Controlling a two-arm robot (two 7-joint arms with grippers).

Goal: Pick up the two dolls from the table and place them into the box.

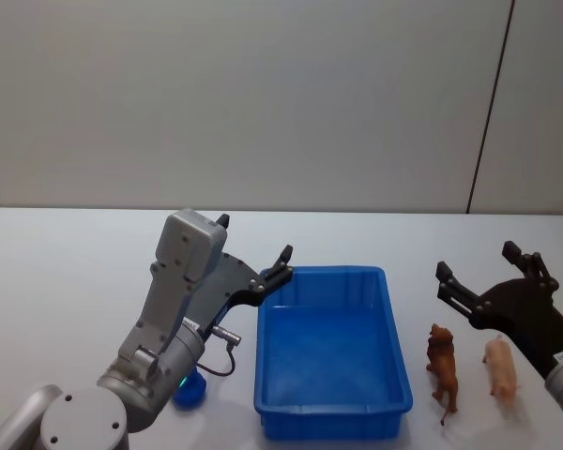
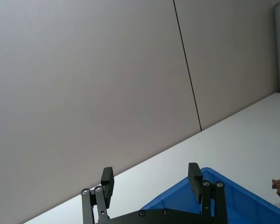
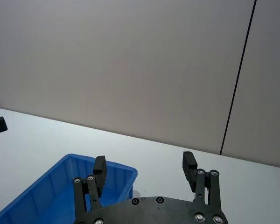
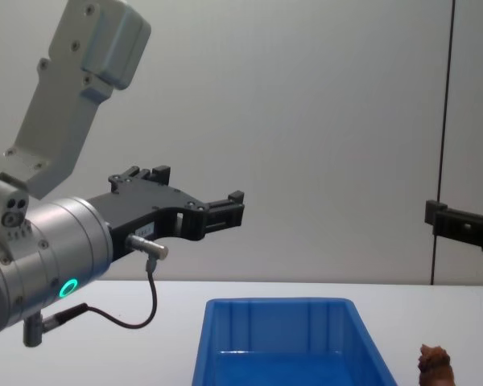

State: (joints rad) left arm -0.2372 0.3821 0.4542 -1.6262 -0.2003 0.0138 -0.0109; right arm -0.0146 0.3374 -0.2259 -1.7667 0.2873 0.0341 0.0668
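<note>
Your right hand hovers open by the brown animal doll and pink pig doll for pickup, while your left hand idles open beside the blue box.

- One blue box.
- Two dolls right of it: one brown doll, one pale peach doll.
- Two grippers: left gripper, right gripper.
- One white table.
- One small blue object, near left.
</note>
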